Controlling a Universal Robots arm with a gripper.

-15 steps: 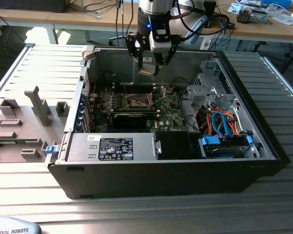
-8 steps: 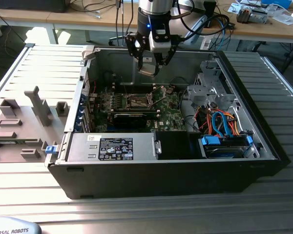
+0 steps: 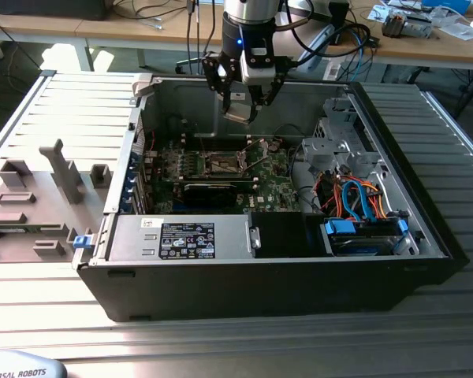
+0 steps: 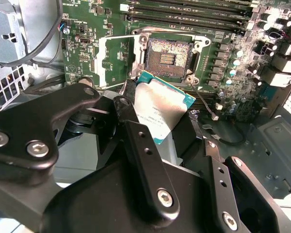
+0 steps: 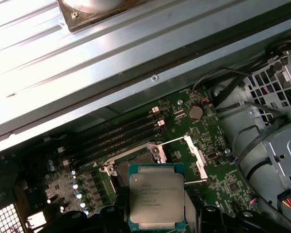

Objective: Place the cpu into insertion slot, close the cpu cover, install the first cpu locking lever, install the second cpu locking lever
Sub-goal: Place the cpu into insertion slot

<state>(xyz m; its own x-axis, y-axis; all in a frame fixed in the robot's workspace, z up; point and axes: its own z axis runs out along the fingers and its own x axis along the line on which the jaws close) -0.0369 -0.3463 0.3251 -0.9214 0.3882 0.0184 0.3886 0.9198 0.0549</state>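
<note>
My gripper (image 3: 240, 109) hangs inside the open computer case, above the green motherboard (image 3: 276, 183), and is shut on the cpu (image 3: 239, 108). In both wrist views the cpu (image 4: 162, 109) (image 5: 156, 194) shows its silver-grey top with a teal rim, held by its edges between the black fingers (image 4: 131, 121). The insertion slot (image 4: 169, 54) (image 3: 221, 164) lies bare just beyond the chip, its contact field exposed. The cpu cover (image 4: 114, 60) (image 5: 195, 156) stands swung open to one side of the slot. The cpu is above the slot and apart from it.
A metal box with a black-and-white label (image 3: 181, 239) lies along the case's front. A drive cage with blue and orange cables (image 3: 363, 205) fills the exterior view's right. Memory slots (image 5: 121, 133) run beside the socket. A grey fixture (image 3: 55, 169) stands outside the case.
</note>
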